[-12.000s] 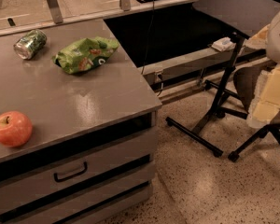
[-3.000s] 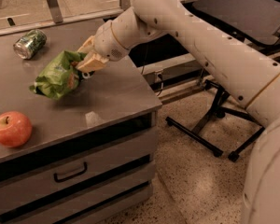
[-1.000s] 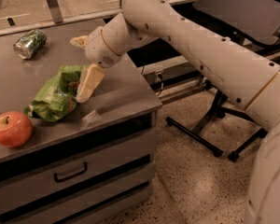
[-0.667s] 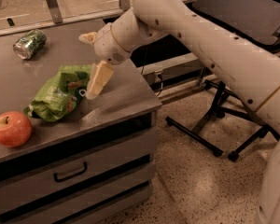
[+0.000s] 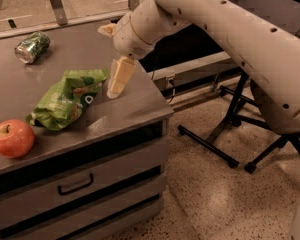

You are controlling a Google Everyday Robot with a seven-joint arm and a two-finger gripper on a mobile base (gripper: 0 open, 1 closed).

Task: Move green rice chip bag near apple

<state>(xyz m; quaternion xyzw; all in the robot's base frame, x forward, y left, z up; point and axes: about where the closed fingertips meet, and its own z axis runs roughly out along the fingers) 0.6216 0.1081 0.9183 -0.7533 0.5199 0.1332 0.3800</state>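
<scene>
Crinkly green rice chip bag (image 5: 65, 101) just got dropped near the round red apple (image 5: 11, 138); wide-open empty jaws hang beside it. Job looks done.

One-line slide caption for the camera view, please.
Open gripper next to the green rice chip bag, which lies close beside the apple on the cabinet top.
</scene>
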